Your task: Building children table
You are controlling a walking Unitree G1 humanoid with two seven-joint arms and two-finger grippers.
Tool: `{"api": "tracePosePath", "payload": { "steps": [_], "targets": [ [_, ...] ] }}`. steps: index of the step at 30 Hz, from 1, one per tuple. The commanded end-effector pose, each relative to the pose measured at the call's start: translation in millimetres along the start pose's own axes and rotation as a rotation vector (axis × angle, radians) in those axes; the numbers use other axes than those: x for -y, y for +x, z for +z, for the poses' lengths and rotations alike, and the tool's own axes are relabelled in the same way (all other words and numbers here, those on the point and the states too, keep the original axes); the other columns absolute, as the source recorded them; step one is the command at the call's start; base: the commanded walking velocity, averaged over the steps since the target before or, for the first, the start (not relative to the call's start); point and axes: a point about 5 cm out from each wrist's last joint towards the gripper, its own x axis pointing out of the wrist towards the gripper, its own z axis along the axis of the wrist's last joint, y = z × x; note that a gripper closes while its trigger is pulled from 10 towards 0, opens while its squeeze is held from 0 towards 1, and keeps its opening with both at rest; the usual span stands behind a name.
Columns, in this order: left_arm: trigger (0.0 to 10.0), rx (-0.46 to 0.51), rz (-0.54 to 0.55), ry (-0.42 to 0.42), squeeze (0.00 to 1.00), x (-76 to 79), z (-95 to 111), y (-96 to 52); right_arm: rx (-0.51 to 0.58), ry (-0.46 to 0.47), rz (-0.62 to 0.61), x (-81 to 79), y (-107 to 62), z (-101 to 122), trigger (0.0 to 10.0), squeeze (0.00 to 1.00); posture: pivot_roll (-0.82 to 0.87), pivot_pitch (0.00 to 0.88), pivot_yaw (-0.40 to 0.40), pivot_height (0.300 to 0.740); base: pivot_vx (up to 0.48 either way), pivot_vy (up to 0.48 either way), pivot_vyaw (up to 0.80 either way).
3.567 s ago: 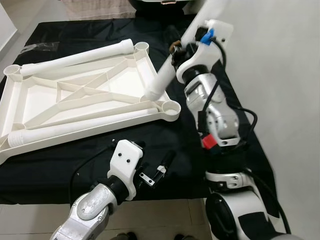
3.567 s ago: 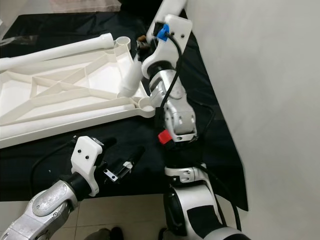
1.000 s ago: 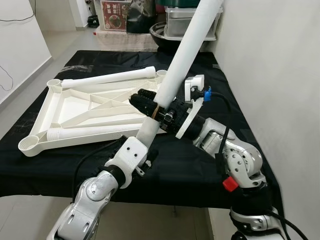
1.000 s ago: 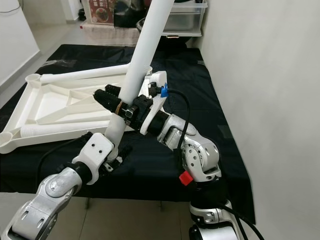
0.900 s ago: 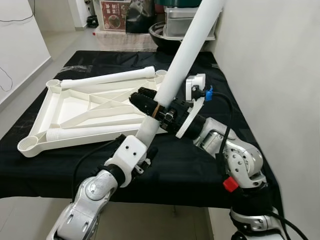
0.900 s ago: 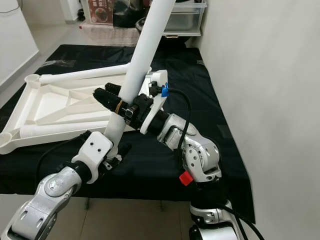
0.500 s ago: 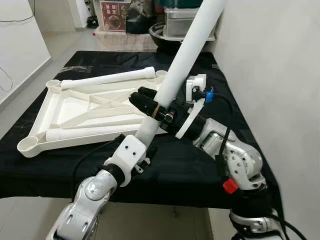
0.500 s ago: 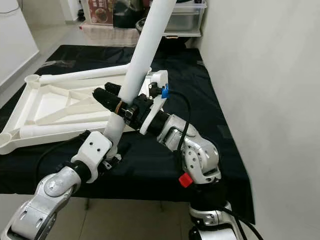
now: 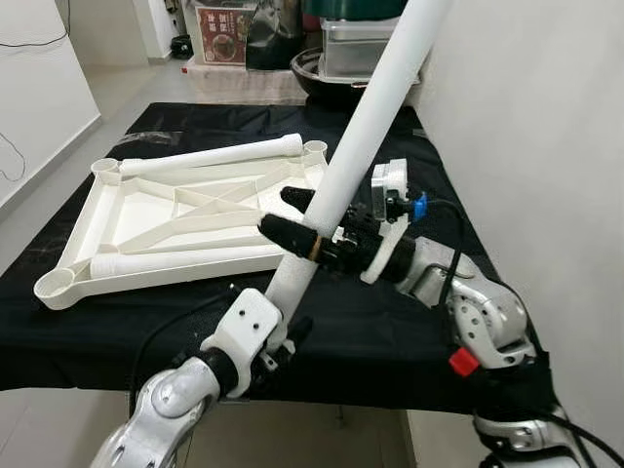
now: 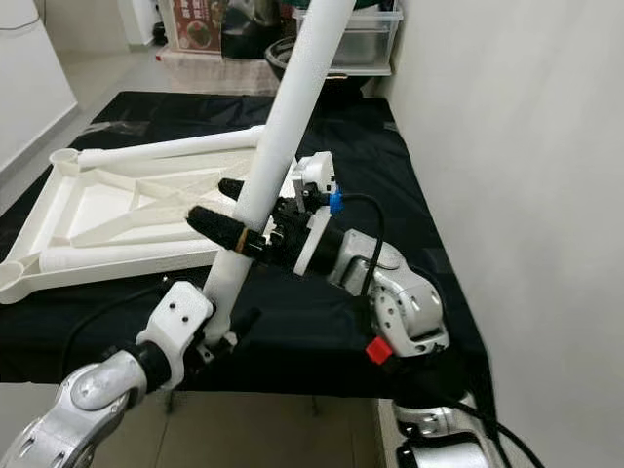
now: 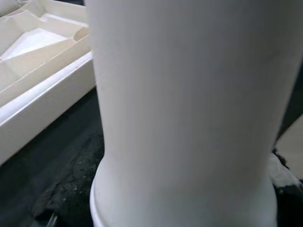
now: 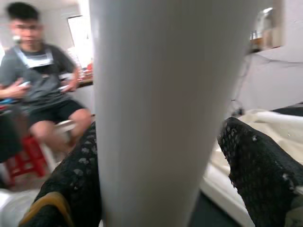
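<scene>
A white leg (image 9: 366, 136) stands tilted over the near edge of the table (image 9: 409, 322), its top leaning away toward the far right and running out of the eye views. Only the left gripper holds it.

Right gripper (image 9: 297, 216): reaches in from the right, about a third of the way up the leg. Its black fingers (image 9: 285, 232) sit on either side of the tube, open around it; the right wrist view shows the tube between the two textured pads (image 12: 255, 161).

Left gripper (image 9: 283, 336): at the leg's lower end, near the table's front edge. The white wrist block hides most of the fingers in the eye views. In the left wrist view the leg's ridged end (image 11: 184, 198) is seen close up, with a dark pad (image 11: 71, 189) against it on one side, so the fingers appear clamped on the tube.

Tabletop (image 9: 175, 210): white, lying underside up on the black cloth at the left of the table, ribs and corner sockets showing. Two more legs lie on it: one (image 9: 210, 156) along the far edge, one (image 9: 185, 261) along the near edge.

Beyond the table: a dark bowl (image 9: 327, 68) and a clear bin (image 9: 356, 34). A blurred seated person (image 12: 42, 90) appears in the right wrist view.
</scene>
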Motion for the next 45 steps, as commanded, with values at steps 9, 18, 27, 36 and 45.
{"api": "tracePosePath", "payload": {
  "steps": [9,18,27,36,45],
  "targets": [
    [10.0,0.055,-0.270,-0.168,0.00,23.6,9.5,-18.1,-0.014,0.100,0.229,1.9,-12.2,5.8,10.0,0.00,0.11,0.063,0.006,0.740,0.000,0.000,0.00],
    [10.0,0.018,-0.462,-0.276,0.00,36.3,2.7,-34.7,-0.055,0.114,0.364,-4.6,-10.8,4.1,10.0,0.00,0.11,0.068,0.011,0.740,0.000,0.000,0.00],
    [10.0,-0.054,-0.563,-0.250,0.00,29.0,-5.8,-42.9,-0.106,0.153,0.489,-15.9,-10.7,0.8,10.0,0.00,0.11,0.074,0.019,0.740,0.000,0.000,0.00],
    [10.0,-0.051,-0.590,-0.248,0.00,29.7,-4.4,-39.7,-0.083,0.200,0.556,-28.3,-5.2,1.7,10.0,0.00,0.10,0.082,0.021,0.740,0.000,0.000,0.00],
    [10.0,-0.064,-0.629,-0.226,0.00,32.9,-5.8,-36.4,-0.078,0.222,0.597,-37.0,3.7,-0.5,10.0,0.00,0.09,0.087,0.026,0.740,0.000,0.000,0.00]
  ]
}}
